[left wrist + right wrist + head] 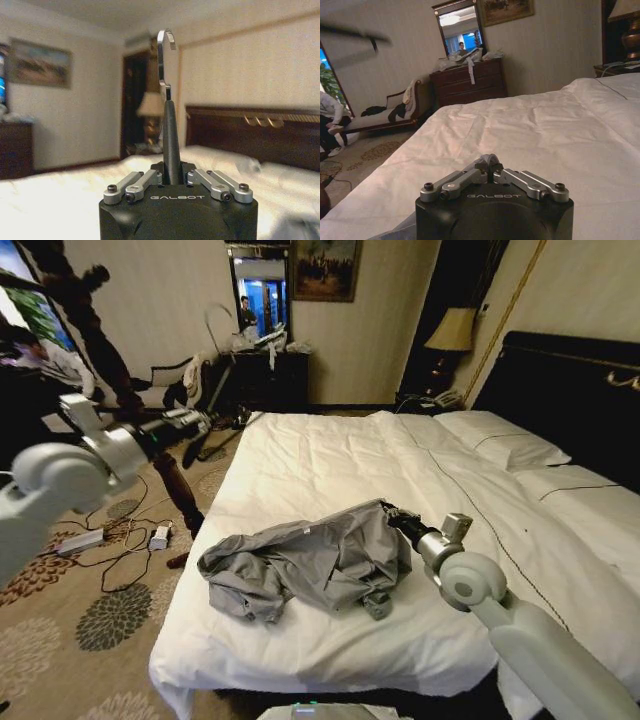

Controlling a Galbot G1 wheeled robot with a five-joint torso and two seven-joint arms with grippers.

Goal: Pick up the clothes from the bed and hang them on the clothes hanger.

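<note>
The clothes [300, 560], a light grey shirt, lie crumpled on the bed [330, 455] near its foot. My right gripper [388, 512] sits at the shirt's edge nearest the pillows. In the right wrist view this gripper [490, 167] is shut, pinching a small tuft of the grey fabric [490, 160]. My left gripper [200, 422] is raised beyond the bed's left side, off the mattress, and is shut on the clothes hanger [222, 380]. In the left wrist view the black hanger [171, 145] rises from the shut gripper [172, 175], topped by its silver hook [162, 55].
A tall dark wooden pole [100, 340] stands left of the bed. Cables and power strips [120, 540] lie on the patterned carpet. A dark dresser with a mirror [265, 370] stands against the far wall. White pillows [500, 440] and a black headboard [570, 390] are at the right.
</note>
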